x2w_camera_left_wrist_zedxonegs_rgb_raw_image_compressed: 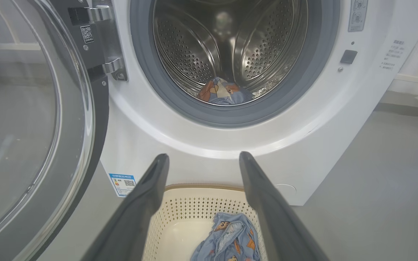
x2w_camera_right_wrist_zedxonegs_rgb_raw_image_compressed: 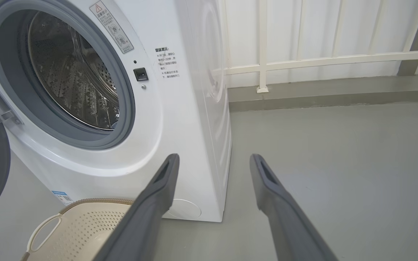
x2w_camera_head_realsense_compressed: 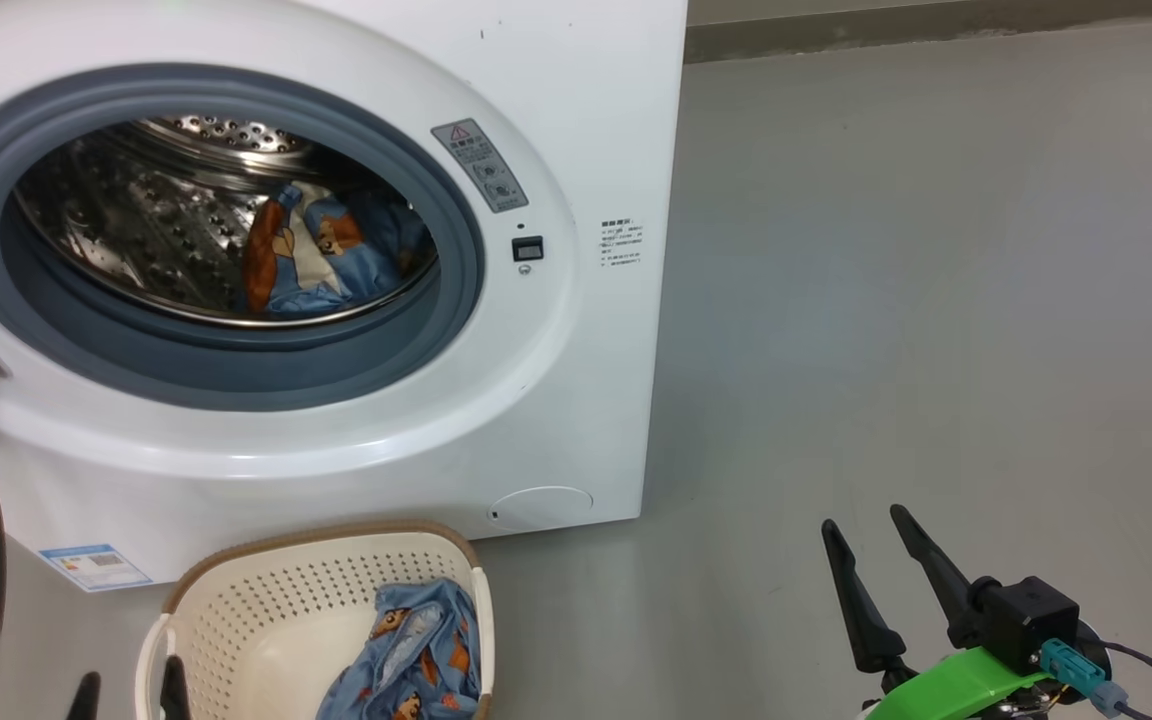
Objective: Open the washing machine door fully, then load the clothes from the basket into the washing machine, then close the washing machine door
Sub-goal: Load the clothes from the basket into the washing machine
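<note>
Clothes (x2w_camera_head_realsense_compressed: pixel 416 650) lie crumpled in the basket (x2w_camera_head_realsense_compressed: pixel 266 560), just before the washing machine (x2w_camera_head_realsense_compressed: pixel 586 100); another piece (x2w_camera_head_realsense_compressed: pixel 321 255) is in the drum (x2w_camera_head_realsense_compressed: pixel 166 210), door (x2w_camera_left_wrist_zedxonegs_rgb_raw_image_compressed: pixel 31 127) swung wide. Left end effector (x2w_camera_left_wrist_zedxonegs_rgb_raw_image_compressed: pixel 203 156) hangs spread above the basket, right end effector (x2w_camera_right_wrist_zedxonegs_rgb_raw_image_compressed: pixel 214 157) spread too, both empty. Risk imo: the grab catches the perforated wall and drags the light basket.

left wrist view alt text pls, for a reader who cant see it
The open, empty left gripper points at a big white front-loading washing machine, its round black-rimmed glass door swung open on the left. One light blue cartoon-print garment lies in the steel drum; a second garment sits in the cream perforated plastic basket on the floor below.
</note>
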Motion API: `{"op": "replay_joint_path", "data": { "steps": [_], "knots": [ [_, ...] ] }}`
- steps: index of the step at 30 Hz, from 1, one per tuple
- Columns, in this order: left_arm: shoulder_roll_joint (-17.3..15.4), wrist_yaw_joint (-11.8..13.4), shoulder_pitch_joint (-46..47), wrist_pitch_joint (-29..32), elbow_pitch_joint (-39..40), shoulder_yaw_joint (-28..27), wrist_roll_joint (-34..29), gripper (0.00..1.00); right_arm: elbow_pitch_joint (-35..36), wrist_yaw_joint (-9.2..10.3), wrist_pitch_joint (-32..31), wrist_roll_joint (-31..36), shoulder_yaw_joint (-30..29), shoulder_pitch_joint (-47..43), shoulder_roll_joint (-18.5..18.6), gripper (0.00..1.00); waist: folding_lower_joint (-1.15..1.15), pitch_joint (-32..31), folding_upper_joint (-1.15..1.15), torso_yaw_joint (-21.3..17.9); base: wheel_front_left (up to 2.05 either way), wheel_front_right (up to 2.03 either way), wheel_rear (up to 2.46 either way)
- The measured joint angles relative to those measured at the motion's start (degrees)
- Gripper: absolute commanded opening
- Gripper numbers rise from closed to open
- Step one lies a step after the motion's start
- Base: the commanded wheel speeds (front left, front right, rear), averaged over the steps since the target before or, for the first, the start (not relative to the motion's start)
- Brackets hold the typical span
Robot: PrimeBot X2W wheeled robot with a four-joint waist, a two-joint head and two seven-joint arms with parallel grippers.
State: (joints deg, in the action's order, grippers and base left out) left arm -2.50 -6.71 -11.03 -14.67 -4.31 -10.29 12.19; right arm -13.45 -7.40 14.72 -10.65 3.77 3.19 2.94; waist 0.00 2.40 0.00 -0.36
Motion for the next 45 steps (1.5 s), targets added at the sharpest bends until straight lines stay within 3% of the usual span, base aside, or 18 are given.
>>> {"op": "replay_joint_path", "data": {
  "steps": [21,34,45],
  "knots": [
    [-0.01,0.36,-0.61,0.03,-1.96,1.02,0.80,1.00,0.45,0.00,0.00,0.00,-0.30,0.13,0.00,1.00,0.00,3.10,0.00,0.42,0.00,0.00,0.00],
    [0.02,-0.65,7.82,0.04,-12.33,2.02,1.74,1.00,2.35,0.00,0.00,0.16,0.01,3.13,0.00,1.00,0.01,11.69,0.00,-0.90,0.00,0.00,0.00],
    [-5.84,-0.69,19.73,0.04,-21.20,10.79,5.93,1.00,4.46,0.00,0.00,0.16,1.64,8.49,0.04,1.00,0.01,22.61,0.00,-2.50,0.00,0.00,0.00]
  ]
}}
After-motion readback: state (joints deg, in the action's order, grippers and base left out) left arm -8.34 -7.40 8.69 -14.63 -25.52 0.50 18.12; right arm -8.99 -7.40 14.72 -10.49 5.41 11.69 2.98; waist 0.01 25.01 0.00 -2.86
